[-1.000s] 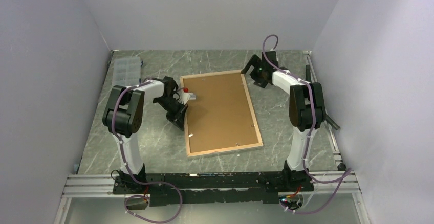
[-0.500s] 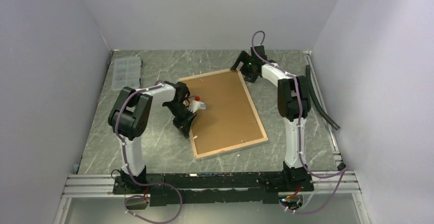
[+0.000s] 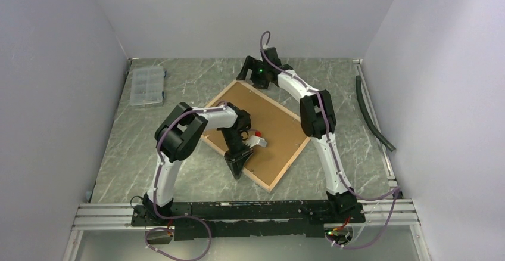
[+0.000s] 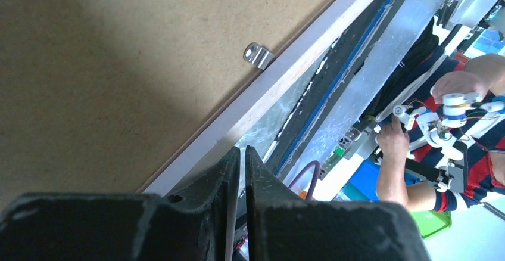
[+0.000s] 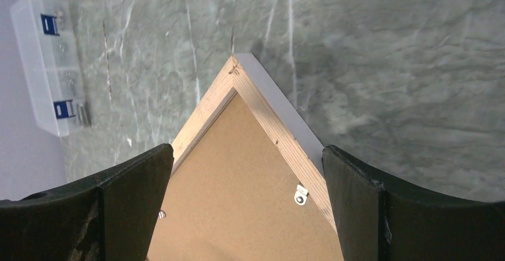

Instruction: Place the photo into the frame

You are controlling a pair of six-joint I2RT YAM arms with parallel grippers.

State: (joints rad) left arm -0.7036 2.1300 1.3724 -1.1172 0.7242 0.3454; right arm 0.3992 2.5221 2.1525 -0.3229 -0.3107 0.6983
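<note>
Top external view alone takes in the whole frame. It lies back-up on the worktop, turned like a diamond, with its brown backing board uppermost. The left fingers are at its near-left edge and the right fingers at its far corner.

Left wrist view adds that the left fingers sit close together, with only a thin slit between them and nothing seen in it. Their tips are just outside the frame's pale border; whether they touch it I cannot tell. A small metal clip sits on the board ahead of those tips. Beyond the border run an aluminium rail and a person in a striped shirt.

Right wrist view shows the right fingers spread wide. The frame's wooden corner points out between them, with its side against the right-hand one, and another clip lies just inside the right-hand finger.

Bare worktop lies ahead of the right fingers and to either side of that corner. A clear organiser box lies well off beyond the left-hand finger. Outside the left fingers, open worktop runs to the rail. A dark hose lies by the worktop's edge, well apart from both pairs of fingers. The worktop is grey-green and marbled, with plain pale walls on three sides.
</note>
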